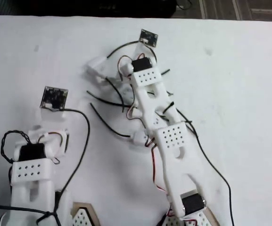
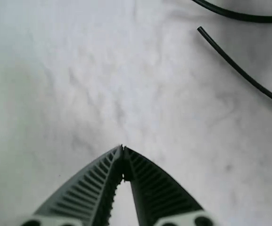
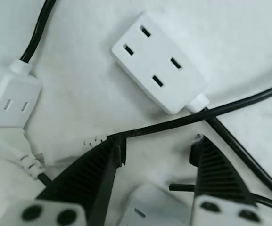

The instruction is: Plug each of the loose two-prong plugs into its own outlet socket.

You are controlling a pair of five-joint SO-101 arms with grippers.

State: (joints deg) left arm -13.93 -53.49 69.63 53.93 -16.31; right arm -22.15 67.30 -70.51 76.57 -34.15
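1. Outlet socket (image 3: pixel 157 68): a white block with four slots facing up, lying flat on the white table (image 3: pixel 249 28). Its black cable (image 3: pixel 239 106) left one end, and another black cable ran across between the block and the fingertips.
2. Second socket (image 3: pixel 11 101): white, two slots showing, well to one side of the first. A ribbed cable end (image 3: pixel 13 153) touched it (whether this was a seated plug could not be told).
3. White body (image 3: pixel 147 209): lay between the right gripper's fingers near their roots, partly hidden; socket or plug could not be told.
4. Right gripper (image 3: pixel 159 141): fingers spread apart and holding nothing, tips just short of the outlet socket, with the other black cable crossing at them.
5. Left gripper (image 2: pixel 122 151): fingers closed together tip to tip with nothing between, over bare table; two wire ends (image 2: pixel 239 70) lay beyond, apart from it.
6. High view: the right arm (image 1: pixel 173 141) stretched over the cable tangle at mid-table; the left arm (image 1: pixel 32 165) sat near the left edge, well apart.
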